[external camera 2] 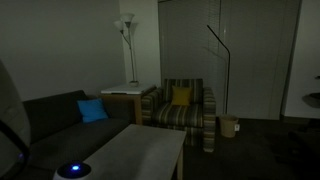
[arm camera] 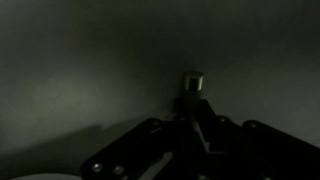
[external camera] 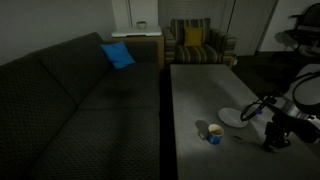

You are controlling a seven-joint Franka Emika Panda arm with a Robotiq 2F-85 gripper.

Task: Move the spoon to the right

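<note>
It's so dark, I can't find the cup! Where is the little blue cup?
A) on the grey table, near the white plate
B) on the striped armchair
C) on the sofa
A: in an exterior view the blue cup stands on the grey table, close to the white plate, not on any seat.
</note>
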